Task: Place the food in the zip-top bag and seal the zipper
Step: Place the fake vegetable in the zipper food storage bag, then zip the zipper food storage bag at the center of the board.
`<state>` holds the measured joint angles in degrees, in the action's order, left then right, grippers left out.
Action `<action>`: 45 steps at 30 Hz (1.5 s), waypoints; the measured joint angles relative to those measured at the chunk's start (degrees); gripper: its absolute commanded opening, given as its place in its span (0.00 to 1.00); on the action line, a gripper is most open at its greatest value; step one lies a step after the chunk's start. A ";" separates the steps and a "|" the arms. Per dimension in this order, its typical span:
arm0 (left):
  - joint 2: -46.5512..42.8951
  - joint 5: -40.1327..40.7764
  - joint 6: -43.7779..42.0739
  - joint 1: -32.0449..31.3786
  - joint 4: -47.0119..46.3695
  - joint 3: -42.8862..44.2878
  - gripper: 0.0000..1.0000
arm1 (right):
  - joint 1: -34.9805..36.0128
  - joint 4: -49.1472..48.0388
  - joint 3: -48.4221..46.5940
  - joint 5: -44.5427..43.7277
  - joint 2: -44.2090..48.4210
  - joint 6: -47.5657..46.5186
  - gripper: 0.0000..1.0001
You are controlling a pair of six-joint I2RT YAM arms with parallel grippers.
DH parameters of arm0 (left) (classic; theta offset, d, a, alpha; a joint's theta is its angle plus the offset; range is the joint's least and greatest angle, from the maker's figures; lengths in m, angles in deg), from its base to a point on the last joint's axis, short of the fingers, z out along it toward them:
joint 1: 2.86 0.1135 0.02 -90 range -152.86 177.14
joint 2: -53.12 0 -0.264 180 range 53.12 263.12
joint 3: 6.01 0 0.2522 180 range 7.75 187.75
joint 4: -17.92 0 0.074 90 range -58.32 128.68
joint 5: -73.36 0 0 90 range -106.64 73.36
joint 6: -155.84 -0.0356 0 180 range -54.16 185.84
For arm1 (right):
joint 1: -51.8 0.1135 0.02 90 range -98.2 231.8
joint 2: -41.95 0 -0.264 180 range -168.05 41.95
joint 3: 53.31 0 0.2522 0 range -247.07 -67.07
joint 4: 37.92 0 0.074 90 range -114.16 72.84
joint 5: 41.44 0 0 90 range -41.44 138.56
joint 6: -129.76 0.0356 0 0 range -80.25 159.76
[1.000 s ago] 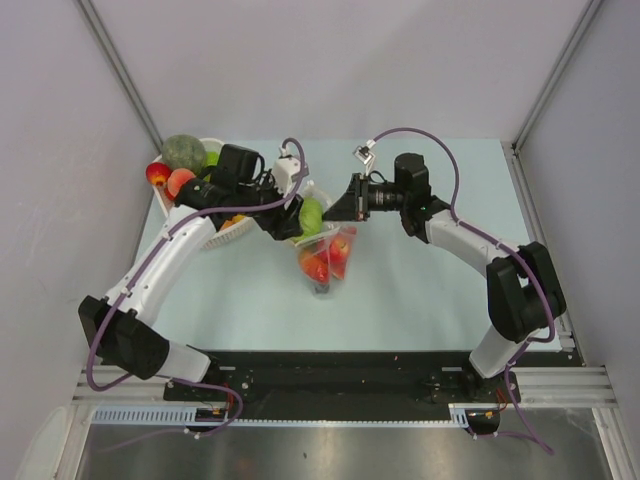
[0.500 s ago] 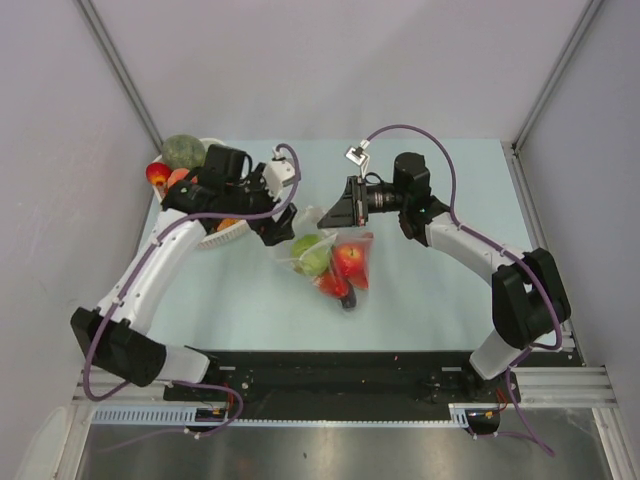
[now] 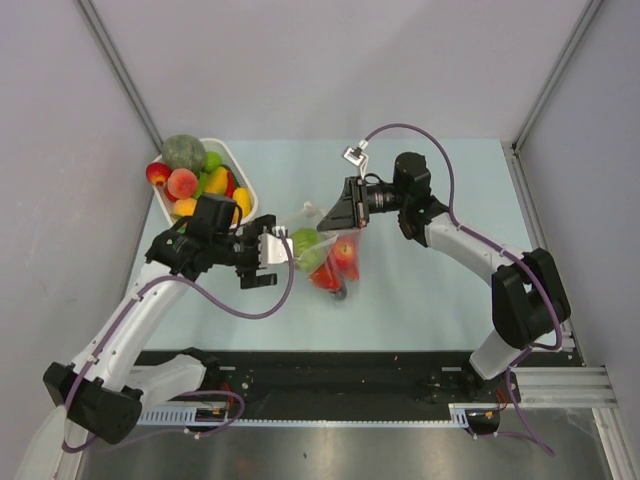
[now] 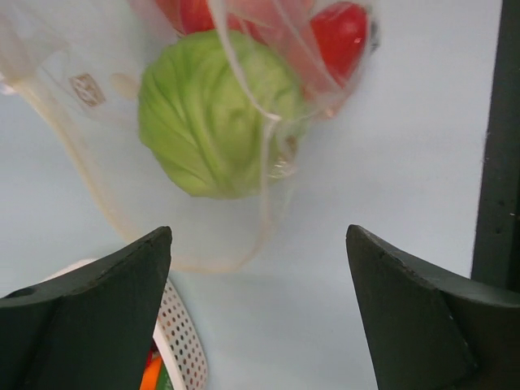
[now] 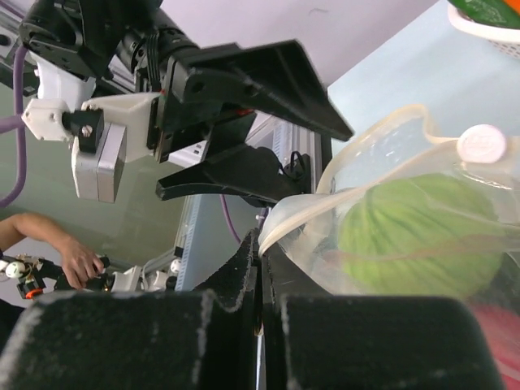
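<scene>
The clear zip-top bag (image 3: 318, 232) lies mid-table and holds a green round fruit (image 3: 305, 243) and red pieces (image 3: 345, 256). My right gripper (image 3: 338, 216) is shut on the bag's mouth edge, also seen in the right wrist view (image 5: 262, 244), where the zipper strip (image 5: 366, 183) curves over the green fruit (image 5: 422, 236). My left gripper (image 3: 263, 262) is open and empty, just left of the bag and apart from it. In its wrist view the left gripper (image 4: 258, 236) faces the bagged green fruit (image 4: 215, 122) and a red piece (image 4: 337, 32).
A white slotted basket (image 3: 243, 172) at the far left holds several more toy fruits and vegetables. Its corner shows in the left wrist view (image 4: 183, 341). A black rail (image 3: 330, 365) runs along the table's near edge.
My left gripper has pulled back from the bag's mouth toward the near left and is open, uncovering the basket. The bag has settled slightly; the right gripper still holds its edge.
</scene>
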<state>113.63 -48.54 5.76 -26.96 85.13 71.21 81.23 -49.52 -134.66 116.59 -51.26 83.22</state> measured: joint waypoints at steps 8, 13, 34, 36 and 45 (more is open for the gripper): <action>3.98 -1.49 17.00 3.21 -9.14 3.63 0.86 | 0.52 4.83 -0.02 0.20 0.00 -4.79 0.00; 3.08 1.22 30.91 3.74 -18.12 -2.47 0.86 | 0.63 7.63 -0.04 0.22 0.00 -7.72 0.00; 19.23 -9.22 56.48 6.01 -15.43 5.95 0.00 | 2.43 26.69 -2.40 -8.63 3.32 -21.59 0.00; 18.99 -9.33 58.58 3.45 -15.72 8.94 0.00 | 4.11 29.09 -2.45 -11.78 3.45 -22.67 0.00; 22.71 -9.27 59.47 -3.69 -15.32 11.76 0.00 | 7.26 31.76 -1.38 -19.76 3.45 -16.81 0.00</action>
<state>136.34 -57.81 65.24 -30.65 69.81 82.97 88.49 -17.77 -136.04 96.83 -47.80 66.41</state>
